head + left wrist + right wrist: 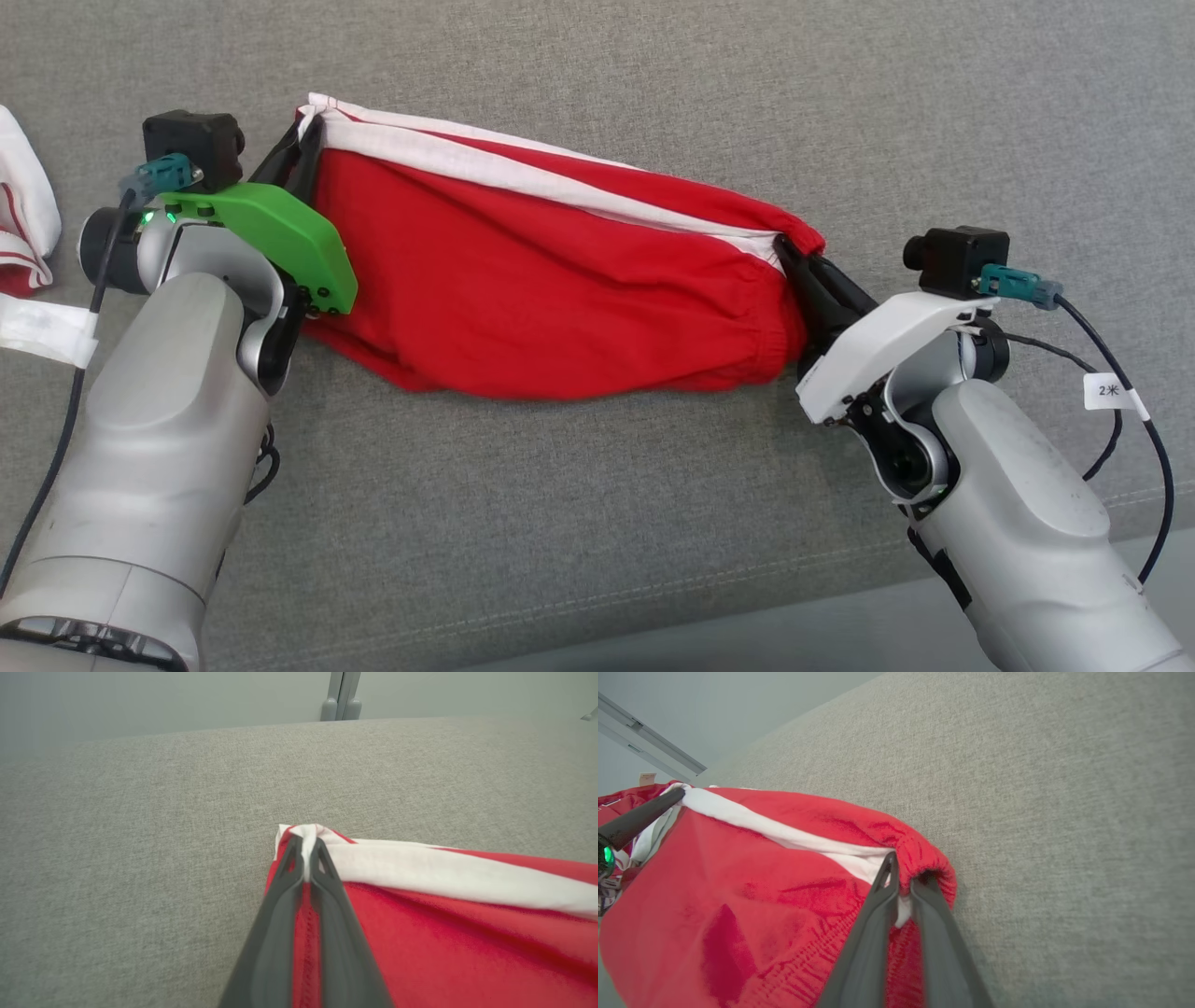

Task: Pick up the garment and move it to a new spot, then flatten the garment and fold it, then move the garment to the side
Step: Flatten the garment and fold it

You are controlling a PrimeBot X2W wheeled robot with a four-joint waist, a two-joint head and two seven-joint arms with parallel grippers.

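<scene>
A red garment (560, 289) with a white stripe along its far edge is stretched across the grey fabric surface between my two grippers. My left gripper (313, 131) is shut on its far left corner. In the left wrist view the dark fingers (322, 868) pinch the white hem of the garment (467, 933). My right gripper (794, 252) grips the gathered elastic end on the right. In the right wrist view that gripper (906, 872) has red and white cloth of the garment (738, 896) squeezed between its fingers, with the tips slightly apart.
Another red and white cloth (23, 215) lies at the left edge, with a white strip (42, 331) below it. The grey surface's front edge (840, 597) runs past the right arm. A grey post (343, 695) stands beyond the far edge.
</scene>
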